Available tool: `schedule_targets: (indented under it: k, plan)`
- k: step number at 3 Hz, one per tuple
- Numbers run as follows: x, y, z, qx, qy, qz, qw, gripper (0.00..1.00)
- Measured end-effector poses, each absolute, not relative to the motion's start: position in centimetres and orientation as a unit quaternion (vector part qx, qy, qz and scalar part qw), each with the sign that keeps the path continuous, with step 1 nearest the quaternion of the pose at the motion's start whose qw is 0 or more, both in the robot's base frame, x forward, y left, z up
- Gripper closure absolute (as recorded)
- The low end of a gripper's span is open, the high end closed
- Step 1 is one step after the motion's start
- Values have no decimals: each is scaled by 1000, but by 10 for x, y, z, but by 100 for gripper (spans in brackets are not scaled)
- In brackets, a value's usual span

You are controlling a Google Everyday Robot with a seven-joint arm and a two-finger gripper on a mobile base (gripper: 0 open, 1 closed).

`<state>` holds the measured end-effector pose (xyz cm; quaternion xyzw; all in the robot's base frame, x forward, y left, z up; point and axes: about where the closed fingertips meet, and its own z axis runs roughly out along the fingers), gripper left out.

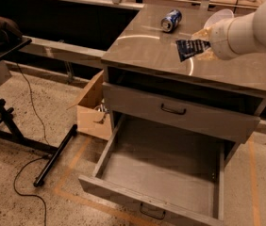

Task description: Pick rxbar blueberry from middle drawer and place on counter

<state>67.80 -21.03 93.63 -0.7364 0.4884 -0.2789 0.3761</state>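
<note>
Gripper (203, 45) hangs above the right half of the counter (142, 51), its pale amber fingers pinching the rxbar blueberry (189, 49) by its right end, so the flat navy bar juts leftward in the air, clear of the top. That hold on one end of what looks a slick wrapper is the weak spot: I judge the thin bar could twist or slip out before it is lowered. Let go from height, it might skid on the glossy grey-brown top, which shows curved streaks of light, and go over the near edge into the middle drawer (161, 168), pulled out below with its dull, flat grey metal floor bare. Farther back a blue soda can (171, 20) lies on its side; being round, it would roll if the arm swung into it. A white bowl (216, 18) sits just behind the arm, thin-rimmed and likely light, likewise easy to knock.
</note>
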Motion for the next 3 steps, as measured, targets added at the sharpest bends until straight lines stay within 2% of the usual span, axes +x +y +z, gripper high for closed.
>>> schedule_targets:
  k: [1, 3]
  plan:
    - [723, -204, 930, -745, 480, -264, 380, 82]
    - [780, -202, 915, -749, 488, -244, 377, 36]
